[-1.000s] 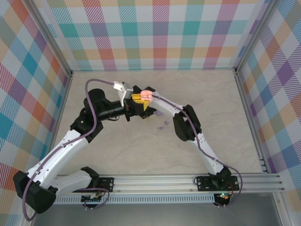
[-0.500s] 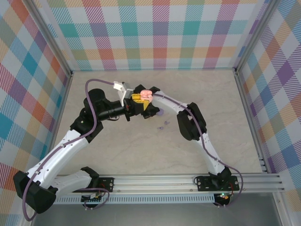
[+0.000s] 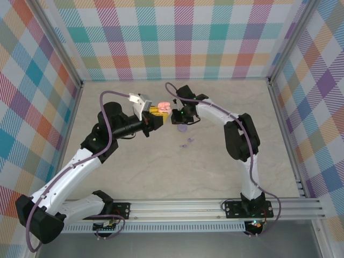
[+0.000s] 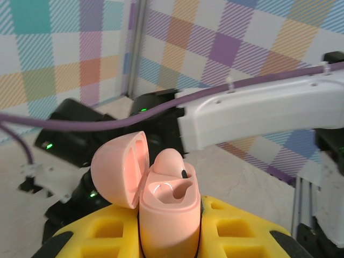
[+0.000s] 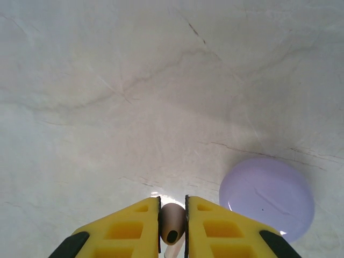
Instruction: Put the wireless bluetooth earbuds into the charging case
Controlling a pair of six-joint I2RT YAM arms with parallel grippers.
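Now we clamp the open charging case (image 4: 167,200) in our left gripper (image 4: 169,236) and pinch an earbud (image 5: 172,221) in our right gripper (image 5: 172,207).

Lower end of earbud (image 5: 172,221) off-frame

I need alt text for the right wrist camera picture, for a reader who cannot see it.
The right claw, shut, pinches a small pale pink earbud between its yellow fingers. Below it is a pale marble table, with a round lilac disc lying at the right.
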